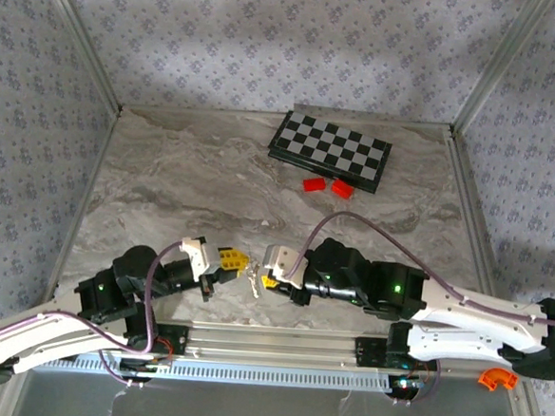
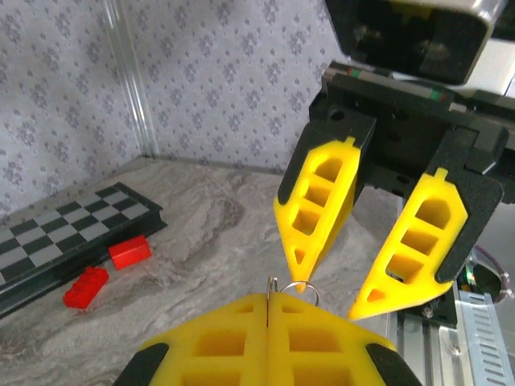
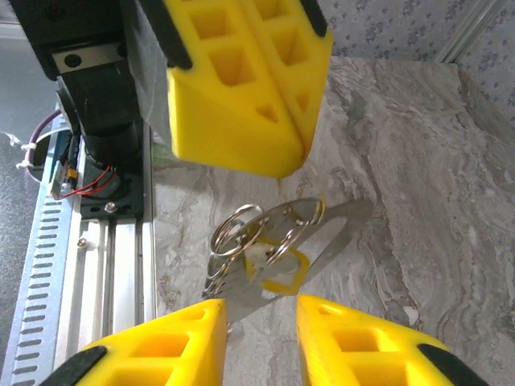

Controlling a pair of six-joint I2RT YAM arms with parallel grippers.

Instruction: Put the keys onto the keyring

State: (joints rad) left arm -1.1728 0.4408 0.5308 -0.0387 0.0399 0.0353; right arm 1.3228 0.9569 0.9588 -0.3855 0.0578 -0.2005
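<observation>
Left tool [image 2: 268, 312] pinched shut on the keyring [image 2: 294, 287], keys [image 3: 334, 229] dangling beneath; right tool [image 3: 261, 320] partly open just beside them, above the marbled surface [image 1: 164, 191].

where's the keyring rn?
The keyring hangs well above the table at front centre, pinched in the shut left gripper with keys dangling. In the top view, the open right gripper faces it from the right.

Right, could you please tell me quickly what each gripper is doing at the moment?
Left gripper: closed on the keyring.
Right gripper: open, holding nothing.
</observation>
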